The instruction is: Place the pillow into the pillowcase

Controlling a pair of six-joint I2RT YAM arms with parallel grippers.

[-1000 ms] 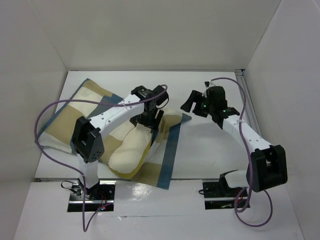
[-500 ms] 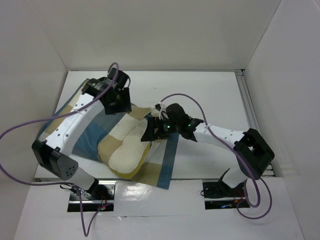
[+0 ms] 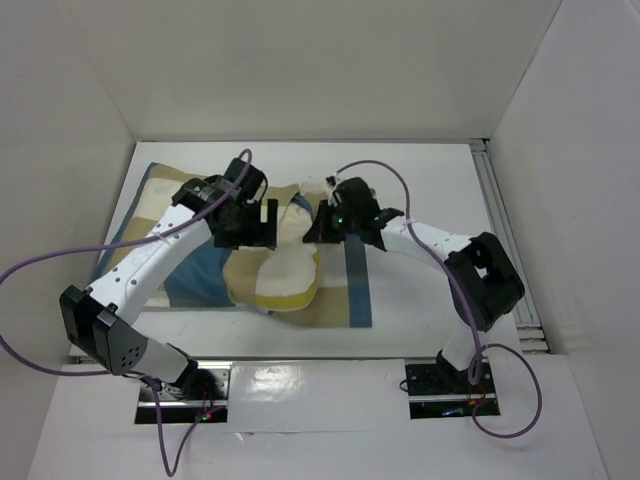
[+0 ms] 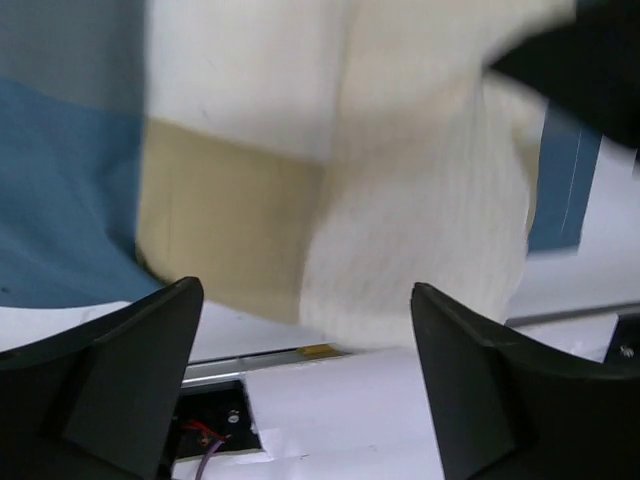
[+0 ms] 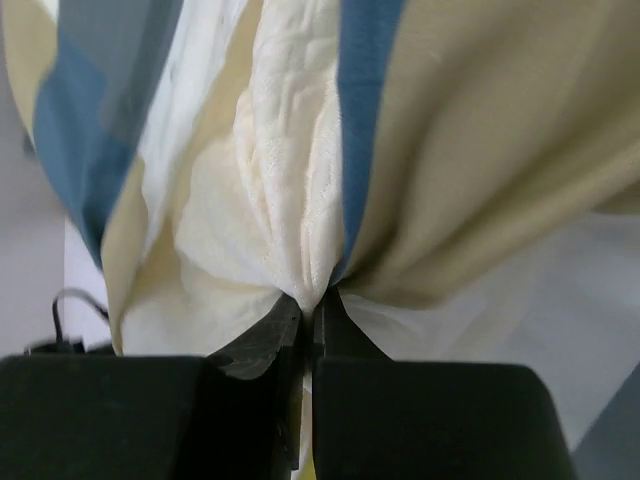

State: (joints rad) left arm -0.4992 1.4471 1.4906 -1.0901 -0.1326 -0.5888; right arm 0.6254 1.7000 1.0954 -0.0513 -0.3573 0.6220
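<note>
One pillowcase point(image 3: 190, 275) lies spread on the surface point(image 3: 420, 290), mostly to the left. Above it the left end effector point(image 3: 250, 222) hangs with fingers wide apart, holding nothing. One pillow point(image 3: 285, 280) rests on the case's right part. The right end effector point(image 3: 322, 228) is closed, pinching case and pillow cloth together. Both look soft, light and limp; I would grip the case's hem.

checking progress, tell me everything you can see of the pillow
The pillow is soft and cream, with a quilted texture and a yellow edge. It lies crumpled, partly wrapped by the checked pillowcase, its middle exposed. The right gripper is shut on a gathered fold of it, with pillowcase cloth alongside.
</note>
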